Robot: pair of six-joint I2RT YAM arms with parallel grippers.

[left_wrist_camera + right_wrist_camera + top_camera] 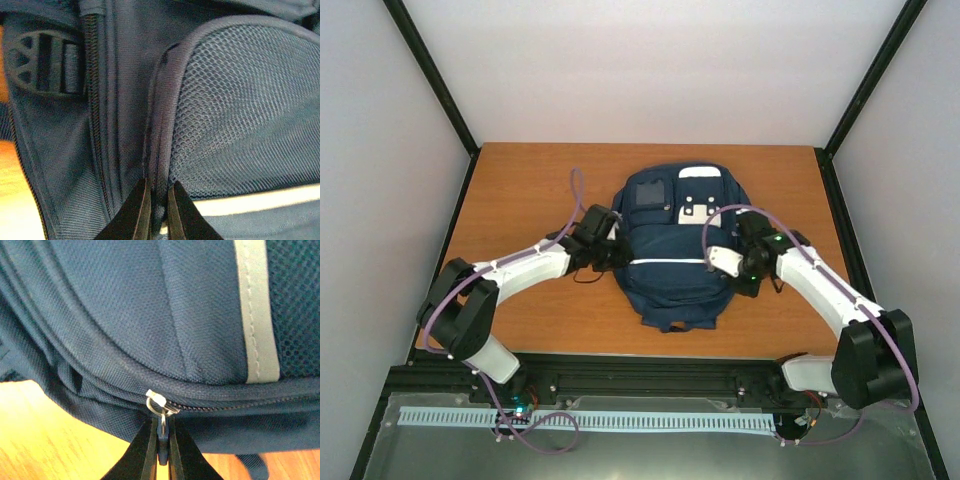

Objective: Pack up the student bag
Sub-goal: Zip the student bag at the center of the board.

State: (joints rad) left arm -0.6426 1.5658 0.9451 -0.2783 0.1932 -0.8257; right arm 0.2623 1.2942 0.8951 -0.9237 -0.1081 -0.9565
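Observation:
The navy student bag (672,250) lies flat in the middle of the wooden table, white stripe across it. My left gripper (610,250) is at its left side, shut on the piped edge of the mesh side pocket (159,150); the fabric fold sits pinched between the fingers (137,210). My right gripper (748,270) is at the bag's right side, shut on the dark zipper pull tab (162,437) that hangs from a silver ring on the slider (159,405). The zipper (240,402) runs closed to the right of the slider. The bag's inside is hidden.
Bare wooden table (530,200) lies left, right and front of the bag. Dark frame posts (440,90) and white walls enclose the table. A plastic buckle (42,62) and a second zipper (95,100) sit on the bag's left side.

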